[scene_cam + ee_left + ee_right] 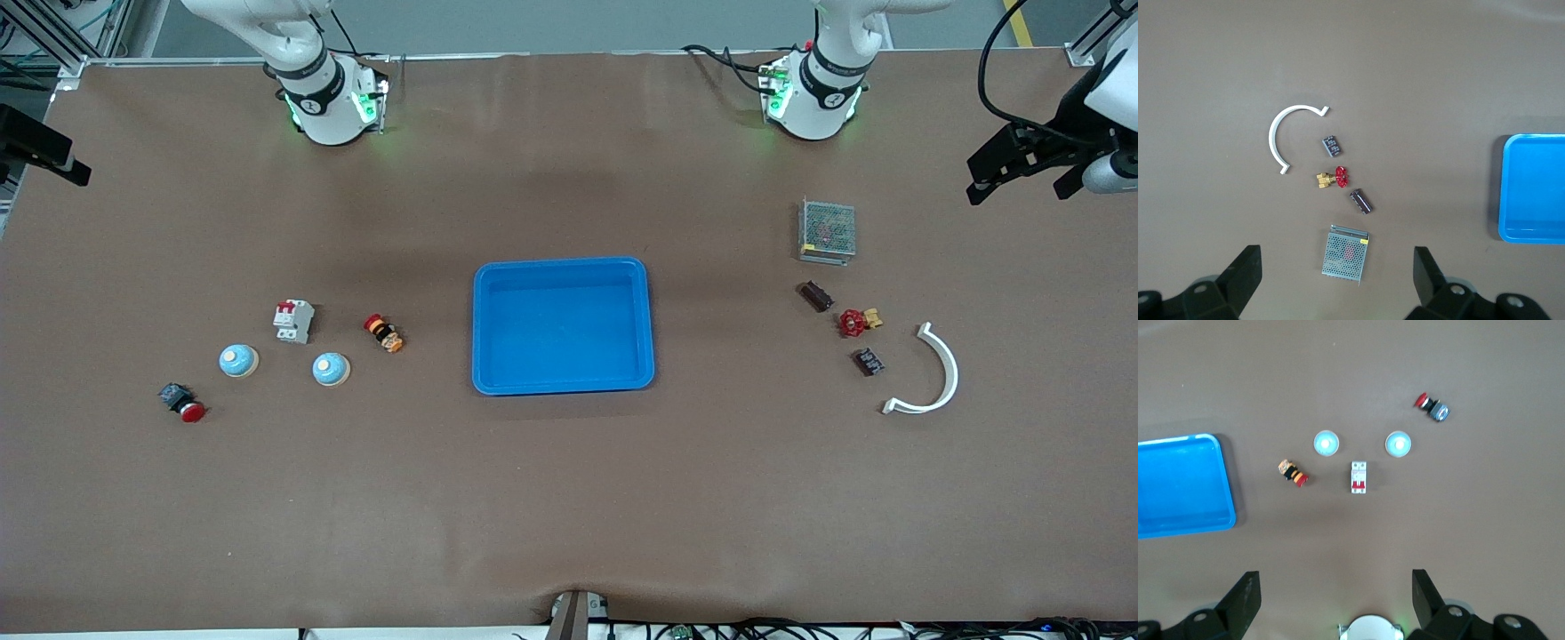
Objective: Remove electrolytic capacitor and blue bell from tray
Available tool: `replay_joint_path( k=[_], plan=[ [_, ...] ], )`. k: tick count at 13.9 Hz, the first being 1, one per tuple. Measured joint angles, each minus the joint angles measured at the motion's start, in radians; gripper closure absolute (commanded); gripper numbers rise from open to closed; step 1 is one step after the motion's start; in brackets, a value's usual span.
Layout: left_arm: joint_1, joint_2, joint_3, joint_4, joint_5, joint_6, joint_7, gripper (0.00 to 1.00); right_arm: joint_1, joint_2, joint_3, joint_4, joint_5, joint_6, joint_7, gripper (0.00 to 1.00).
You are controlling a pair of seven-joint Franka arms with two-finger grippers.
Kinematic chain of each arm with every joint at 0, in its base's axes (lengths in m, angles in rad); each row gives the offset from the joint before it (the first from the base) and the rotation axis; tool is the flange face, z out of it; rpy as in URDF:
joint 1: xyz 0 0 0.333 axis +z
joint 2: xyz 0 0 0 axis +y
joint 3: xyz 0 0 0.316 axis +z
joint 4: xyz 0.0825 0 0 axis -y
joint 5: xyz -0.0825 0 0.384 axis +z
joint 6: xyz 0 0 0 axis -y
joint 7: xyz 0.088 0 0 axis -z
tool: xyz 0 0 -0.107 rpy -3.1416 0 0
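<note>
Two light-blue bells stand toward the right arm's end of the table. They also show in the right wrist view. Two dark capacitors lie toward the left arm's end and show in the left wrist view. The blue tray sits empty mid-table. My left gripper is open and empty, high over the mesh box, and shows in the front view. My right gripper is open and empty, high over the table near its own base.
A mesh power-supply box, a red valve and a white curved piece lie by the capacitors. A circuit breaker, an orange-black switch and a red push button lie by the bells.
</note>
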Motion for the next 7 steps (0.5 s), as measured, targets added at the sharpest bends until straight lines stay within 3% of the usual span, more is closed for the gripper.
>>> replay_joint_path(
  k=[7],
  plan=[
    [0.000,0.000,0.000,-0.001,0.000,0.000,0.000,0.00,0.024,0.005,0.008,0.002,-0.028,0.131,-0.008,0.00]
  ],
)
